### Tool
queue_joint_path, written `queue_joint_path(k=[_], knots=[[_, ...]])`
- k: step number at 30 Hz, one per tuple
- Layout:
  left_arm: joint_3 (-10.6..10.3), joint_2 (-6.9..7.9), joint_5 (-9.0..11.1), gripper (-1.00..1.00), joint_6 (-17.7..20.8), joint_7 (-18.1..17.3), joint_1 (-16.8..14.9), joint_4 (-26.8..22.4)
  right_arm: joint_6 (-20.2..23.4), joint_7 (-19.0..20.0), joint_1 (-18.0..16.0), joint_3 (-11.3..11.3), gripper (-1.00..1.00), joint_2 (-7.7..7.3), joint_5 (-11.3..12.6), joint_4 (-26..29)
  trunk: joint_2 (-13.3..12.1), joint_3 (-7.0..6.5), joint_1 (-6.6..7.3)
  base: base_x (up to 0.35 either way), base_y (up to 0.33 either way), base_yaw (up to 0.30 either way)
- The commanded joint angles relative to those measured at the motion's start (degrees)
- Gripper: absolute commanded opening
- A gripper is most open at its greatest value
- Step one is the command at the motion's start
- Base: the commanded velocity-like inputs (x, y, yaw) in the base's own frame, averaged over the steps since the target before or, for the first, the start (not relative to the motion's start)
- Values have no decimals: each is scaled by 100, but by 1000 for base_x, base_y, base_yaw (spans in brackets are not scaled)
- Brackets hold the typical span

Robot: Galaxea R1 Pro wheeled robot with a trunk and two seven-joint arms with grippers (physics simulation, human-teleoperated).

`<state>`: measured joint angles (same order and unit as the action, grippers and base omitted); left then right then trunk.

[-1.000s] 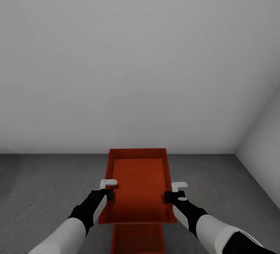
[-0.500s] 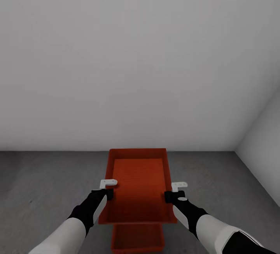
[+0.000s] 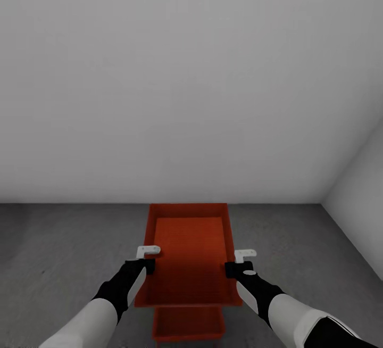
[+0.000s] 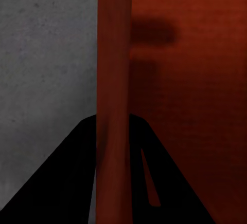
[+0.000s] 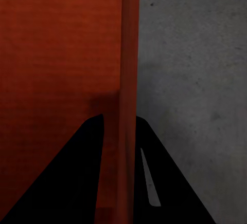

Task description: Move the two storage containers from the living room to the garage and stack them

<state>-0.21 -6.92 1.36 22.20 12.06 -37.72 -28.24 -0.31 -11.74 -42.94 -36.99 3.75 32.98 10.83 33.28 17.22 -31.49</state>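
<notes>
Garage: upper storage container [image 3: 190,252] held off the floor [image 3: 64,252], left gripper [image 3: 147,259] fingers clamped on its left wall, right gripper [image 3: 238,262] fingers clamped on its right wall. Lower storage container [image 3: 187,324] sits on the floor below its near end, grey wall [image 3: 175,82] beyond.

both arms reach forward; left gripper [image 3: 147,258] and right gripper [image 3: 238,262] each clamp a side wall of the orange-red topless box [image 3: 191,252].
</notes>
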Motion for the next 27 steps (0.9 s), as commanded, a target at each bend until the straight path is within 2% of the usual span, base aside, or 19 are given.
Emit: queue_joint_path(k=[1,17,27], knots=[[-5,33,-83,-100,56,51,2,38,-39,-162,-12,183,-100,-133,-88,16,8,17,-1,0,0,0],[-5,33,-83,-100,57,51,2,38,-39,-162,-13,181,-100,-134,-85,16,8,160,-1,0,0,0],[-5,33,-83,-100,57,51,2,41,-39,-162,-13,182,-100,-129,-84,16,8,167,-1,0,0,0]])
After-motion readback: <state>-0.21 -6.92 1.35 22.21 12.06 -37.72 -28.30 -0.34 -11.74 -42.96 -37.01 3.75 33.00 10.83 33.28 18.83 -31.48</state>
